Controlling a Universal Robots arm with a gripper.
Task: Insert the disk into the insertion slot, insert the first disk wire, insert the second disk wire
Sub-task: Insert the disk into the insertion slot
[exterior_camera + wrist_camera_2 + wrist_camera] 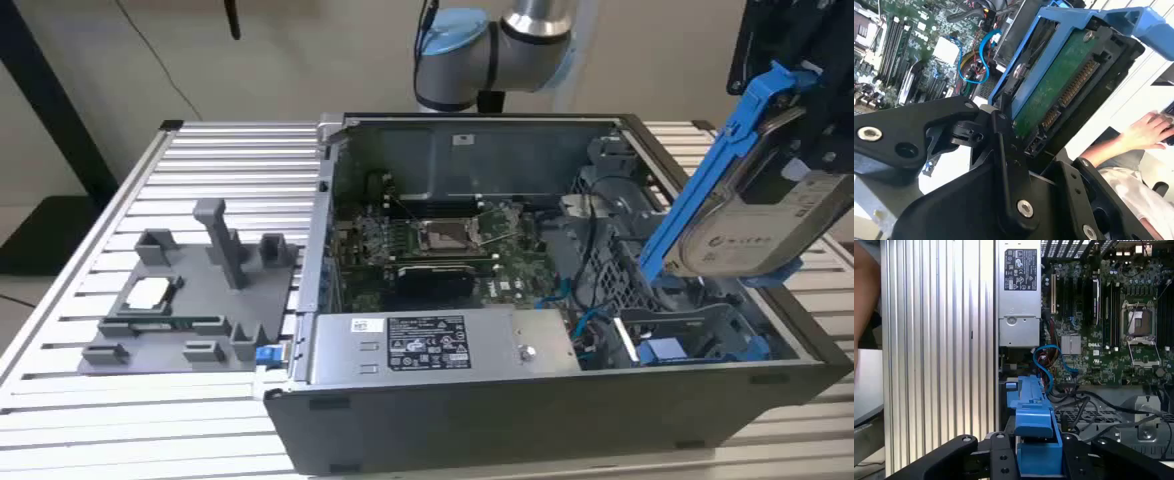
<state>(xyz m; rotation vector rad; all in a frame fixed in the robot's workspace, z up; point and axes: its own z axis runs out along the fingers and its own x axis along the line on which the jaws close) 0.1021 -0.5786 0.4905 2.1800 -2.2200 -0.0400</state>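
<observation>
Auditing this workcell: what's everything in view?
Table: one, silver slatted, under everything.
Computer case: one, black-grey, open on the table.
Motherboard: one, green, inside the case.
Power-supply box: one, grey, along the case's near wall in the exterior view.
Cable: one, blue, looped inside the case.
Fixture tray: one, grey, exterior view's left of the case.
Disk: one, silver in blue caddy, held above the case.
Person's hand: one, beyond the disk, second wrist view.
Arm: one, grey-blue, behind the case.
Gripper: one, black, shut on the disk.
</observation>
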